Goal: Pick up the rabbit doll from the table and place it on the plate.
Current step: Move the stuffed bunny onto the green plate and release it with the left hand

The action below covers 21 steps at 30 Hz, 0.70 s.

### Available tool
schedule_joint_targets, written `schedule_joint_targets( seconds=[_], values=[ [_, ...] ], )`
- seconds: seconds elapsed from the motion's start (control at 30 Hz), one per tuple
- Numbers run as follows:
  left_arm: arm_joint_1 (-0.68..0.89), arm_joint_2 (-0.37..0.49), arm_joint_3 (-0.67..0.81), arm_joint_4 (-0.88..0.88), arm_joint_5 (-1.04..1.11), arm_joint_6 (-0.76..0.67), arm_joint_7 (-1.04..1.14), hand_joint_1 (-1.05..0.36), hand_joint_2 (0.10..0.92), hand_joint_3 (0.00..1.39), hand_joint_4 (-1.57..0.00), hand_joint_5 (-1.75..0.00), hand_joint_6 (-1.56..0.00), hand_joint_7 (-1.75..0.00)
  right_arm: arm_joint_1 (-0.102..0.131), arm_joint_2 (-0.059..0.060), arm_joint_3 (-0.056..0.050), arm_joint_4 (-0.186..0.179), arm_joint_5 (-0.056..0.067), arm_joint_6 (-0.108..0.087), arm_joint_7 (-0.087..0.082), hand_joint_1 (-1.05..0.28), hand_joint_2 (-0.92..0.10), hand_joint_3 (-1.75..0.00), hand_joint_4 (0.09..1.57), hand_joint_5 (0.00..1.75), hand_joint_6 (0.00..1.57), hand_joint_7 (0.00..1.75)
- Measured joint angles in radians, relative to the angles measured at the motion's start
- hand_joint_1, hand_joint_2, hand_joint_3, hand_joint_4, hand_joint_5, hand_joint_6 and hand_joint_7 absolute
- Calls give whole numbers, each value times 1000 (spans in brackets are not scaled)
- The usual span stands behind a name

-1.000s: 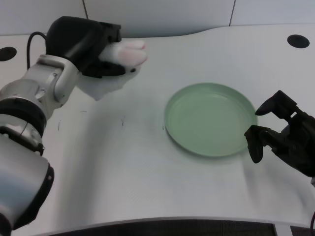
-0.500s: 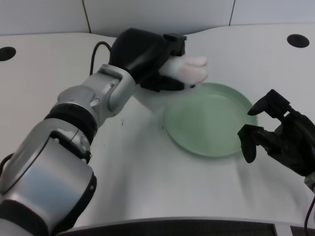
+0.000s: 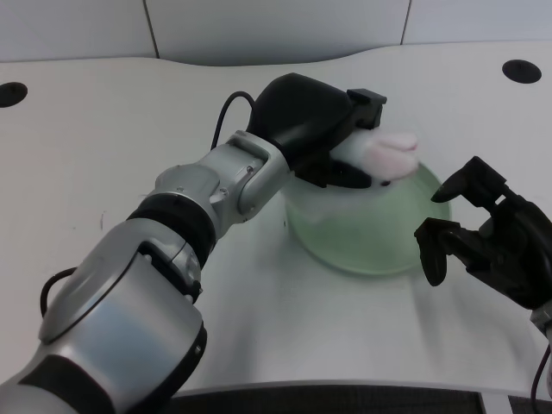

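Left hand (image 3: 323, 129) is wrapped around the rabbit doll (image 3: 384, 155), fingers closed over its body, pale pink ears sticking out past the fingertips toward the picture's right. Doll is off the table, held in the air over the green plate (image 3: 379, 250), roughly above the plate's far half; can't tell how high above it, though it looks clear of the surface. Doll's long axis runs left to right, in line with the reaching forearm, ears leading. So the plate lies straight below the hand: the coming move looks like a short drop and a letting go, no more sideways travel needed. Carry step looks nearly done, placing not yet done. Right hand (image 3: 487, 237) sits just beside the plate's right rim, fingers curled, nearer the plate than the doll but not involved. White table (image 3: 129, 155) underneath everything.
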Motion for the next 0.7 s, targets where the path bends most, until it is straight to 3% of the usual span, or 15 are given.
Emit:
schedule_joint_targets(
  seconds=[0.17,0.23,0.3,0.33,0.4,0.43,0.47,0.53,0.7],
  values=[
    [1,-14,-15,0,0,7,-1,-654,921,510,-881,-1691,-736,-1518,0,0,-2,3,3,-7,19,-533,-921,-129,866,1746,652,1746],
    [2,-18,-14,0,-2,7,0,-660,921,520,-860,-1701,-739,-1506,0,1,-2,2,3,-7,19,-526,-921,-128,868,1746,657,1746],
    [3,-21,-14,0,-3,9,-1,-707,921,577,-635,-1660,-566,-1466,0,1,-3,3,3,-9,21,-524,-921,-130,869,1746,658,1746],
    [3,-23,-14,0,-4,12,-5,-725,921,601,-529,-1541,-511,-1296,0,1,-3,4,3,-10,23,-525,-921,-129,869,1746,658,1746],
    [3,-23,-11,0,-9,17,-39,-767,921,638,-369,-910,-497,-542,0,1,-4,6,4,-11,28,-532,-919,-123,869,1746,657,1746],
    [3,-23,-8,0,-13,17,-60,-777,921,661,-314,-751,-487,-351,0,1,-4,6,4,-11,28,-538,-920,-121,870,1746,659,1746],
    [3,-23,-5,0,-15,16,-76,-780,921,681,-267,-659,-473,-242,0,1,-4,6,4,-11,28,-540,-920,-119,871,1746,659,1746],
    [3,-22,4,0,-23,16,-100,-794,921,753,-84,-695,-423,-99,0,1,-4,6,4,-11,28,-534,-921,-117,875,1746,664,1746],
    [3,-20,15,0,-25,16,-110,-820,921,771,-1,-709,-367,-34,0,1,-5,8,5,-11,32,-535,-921,-116,870,1746,654,1746]
  ],
)
